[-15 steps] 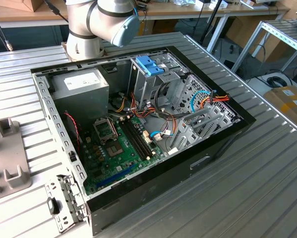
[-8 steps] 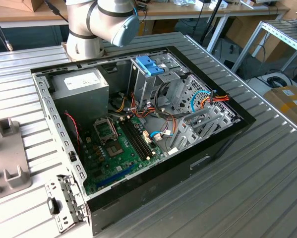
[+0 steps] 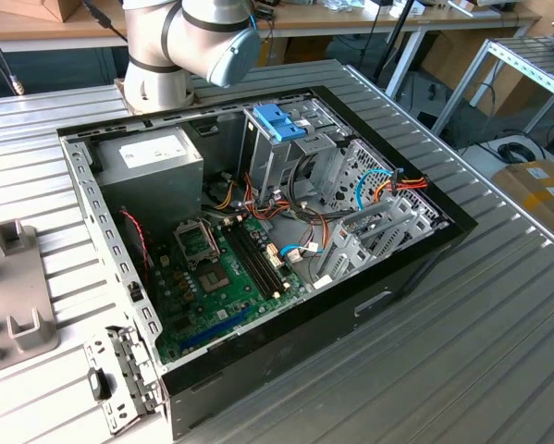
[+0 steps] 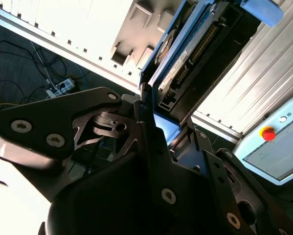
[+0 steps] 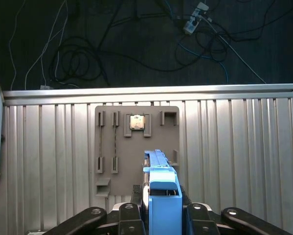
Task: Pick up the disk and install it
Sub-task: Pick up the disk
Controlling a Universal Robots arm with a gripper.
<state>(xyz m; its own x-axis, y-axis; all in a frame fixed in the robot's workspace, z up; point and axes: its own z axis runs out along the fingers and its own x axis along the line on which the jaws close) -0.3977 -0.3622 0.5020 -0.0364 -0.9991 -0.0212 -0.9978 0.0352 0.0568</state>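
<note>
blue-framed disk pinched between gripper fingers, over grey fixture plate. hold your pinch firm, disk square to pads, level, clear of plate's slots.

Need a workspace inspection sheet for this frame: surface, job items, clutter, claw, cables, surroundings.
Surface: ribbed metal table carrying an open computer case.
Job's things: the disk, blue-framed, gripped above the table.
Clutter: grey fixture plate holding a small chip.
Grippers: claw shut on the disk.
Cables: loose wires inside the case; floor cables beyond the table edge.
Surroundings: control pendant with red button; metal rack.
</note>
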